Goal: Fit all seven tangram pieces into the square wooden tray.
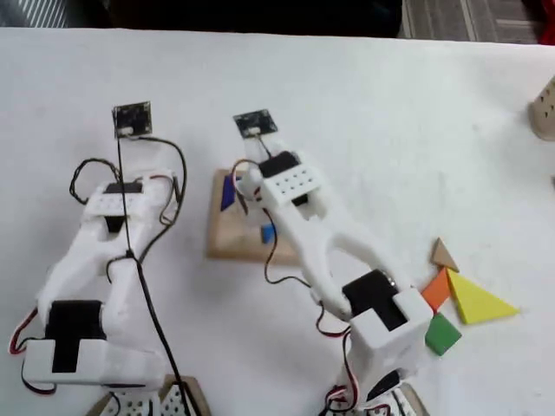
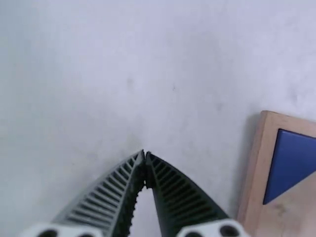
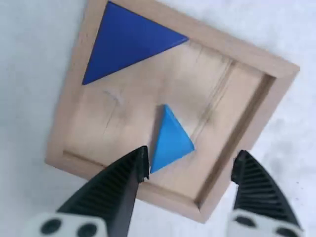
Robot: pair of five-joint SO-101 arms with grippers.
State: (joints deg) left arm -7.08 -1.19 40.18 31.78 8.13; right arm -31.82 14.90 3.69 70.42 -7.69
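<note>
Right wrist view: the square wooden tray [image 3: 247, 52] holds two of the seven tangram pieces. A dark blue triangle [image 3: 126, 42] sits tight in one corner, and a smaller light blue triangle [image 3: 170, 140] lies loose near the middle of the floor. The right gripper [image 3: 192, 158] hangs over the tray with its jaws wide apart. The light blue triangle lies just ahead of them, closer to one finger, its long axis roughly in line with the fingers.

In the high view, a tan triangle [image 1: 444, 254], an orange piece [image 1: 436, 289], a yellow triangle [image 1: 477, 299] and a green square [image 1: 442, 334] wait on the white table [image 1: 390, 113] beside the right arm's base, well apart from the tray. That arm looks the nearer for the next fetch.

The left gripper [image 2: 145, 158], jaws together on nothing, hovers over bare table beside the tray.
</note>
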